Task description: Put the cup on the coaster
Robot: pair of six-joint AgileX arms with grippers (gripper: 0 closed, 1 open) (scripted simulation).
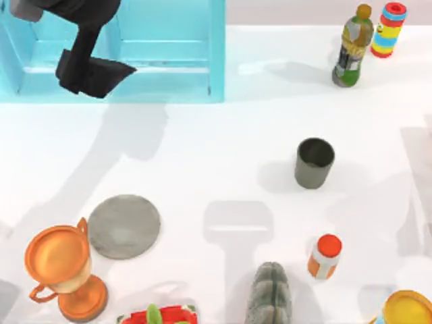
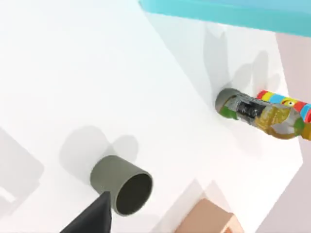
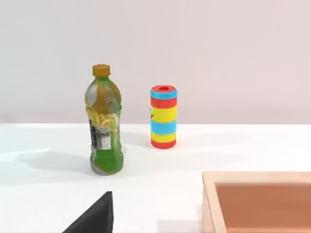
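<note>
The plain dark grey-olive cylindrical tumbler cup (image 1: 314, 163) is standing upright, mouth up and empty, on the white counter (image 1: 223, 155) right of centre, well apart from the flat round mottled grey stone-like coaster (image 1: 124, 226), which is lying toward the near left just beside the orange two-handled trophy (image 1: 63, 271). The left pincer (image 1: 88, 71) is hovering over the turquoise open crate (image 1: 216, 61) at the far left; one dark fingertip (image 2: 92, 218) is showing in the left wrist view near the cup (image 2: 121, 184), but whether that pincer is apart or together I cannot tell. A dark fingertip (image 3: 95, 216) is likewise showing in the right wrist view, which is facing the green-and-yellow labelled drink bottle (image 3: 103, 124) and the red, blue and yellow striped can (image 3: 164, 116) at the far right; its state I cannot tell either. Judging by looks, the cup is seeming rigid, light and thin-walled, matte rather than slick, so likely not slipping under a modest squeeze. With no handle, the hold is looking best across the outer wall around mid-height or slightly above, or one finger inside the rim and one outside. An empty tumbler is probably tipping easily if nudged sideways.
</note>
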